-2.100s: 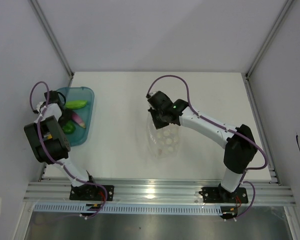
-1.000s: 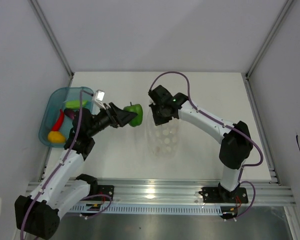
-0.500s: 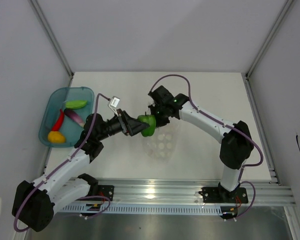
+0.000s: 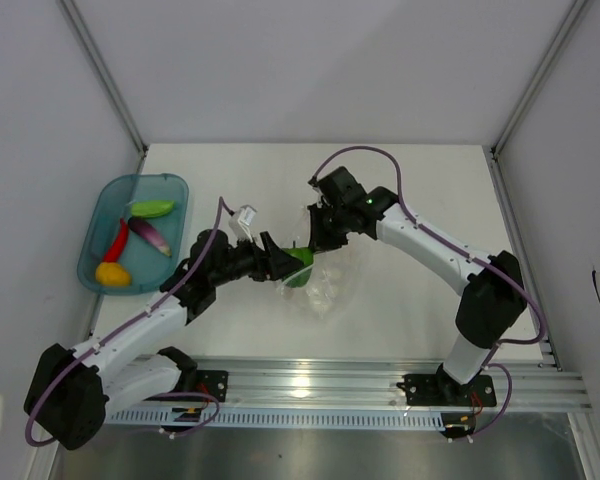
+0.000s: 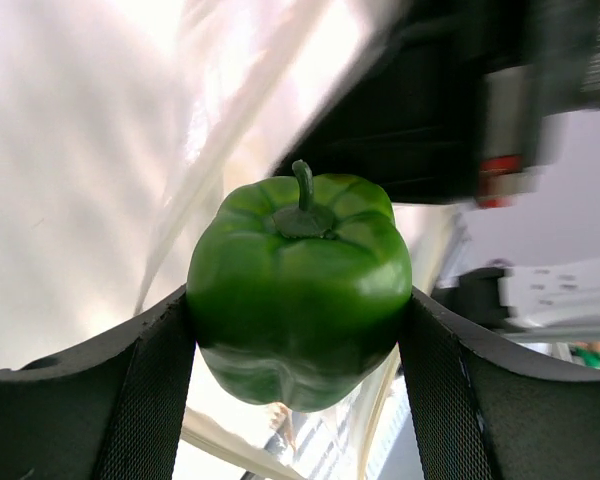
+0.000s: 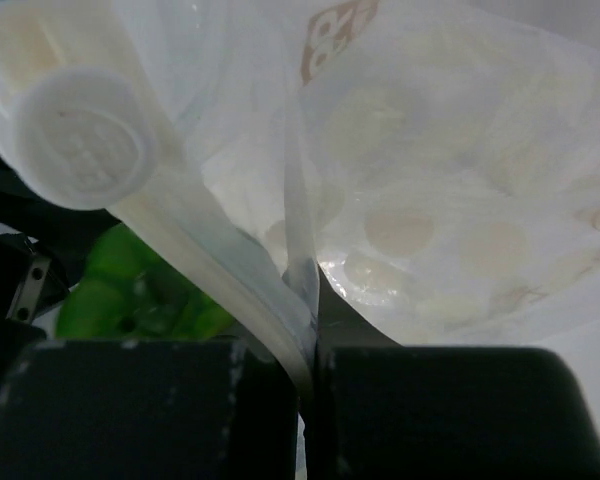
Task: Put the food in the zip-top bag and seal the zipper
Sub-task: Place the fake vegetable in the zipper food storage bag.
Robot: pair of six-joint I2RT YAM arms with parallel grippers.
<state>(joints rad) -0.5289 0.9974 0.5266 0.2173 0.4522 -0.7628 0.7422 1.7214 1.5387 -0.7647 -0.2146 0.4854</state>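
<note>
At the middle of the table (image 4: 230, 180), the left gripper (image 4: 288, 267) holds a green toy bell pepper (image 5: 300, 285) between its two mesh-padded fingers (image 5: 130, 400). The jaws stand wide around the pepper's body, and its stem points up in the wrist view. The pepper sits right at the mouth of the zip-top bag (image 4: 332, 285), a clear crinkly pouch with white dots whose opening faces the left arm. Whether the pepper has passed the rim cannot be told. The right gripper (image 6: 305, 350) is fully closed, pinching the upper lip of the bag. In its wrist view the zipper (image 6: 220, 275) runs as a thick clear strip down into the closed jaws, and the green pepper shows through the plastic at lower left. At the left edge of the table, the teal tray (image 4: 92, 262) holds a green pod-shaped vegetable (image 4: 152, 208), a purple eggplant (image 4: 150, 235), a red chili (image 4: 118, 240) and a yellow pepper (image 4: 110, 273), all well apart from the bag.
</note>
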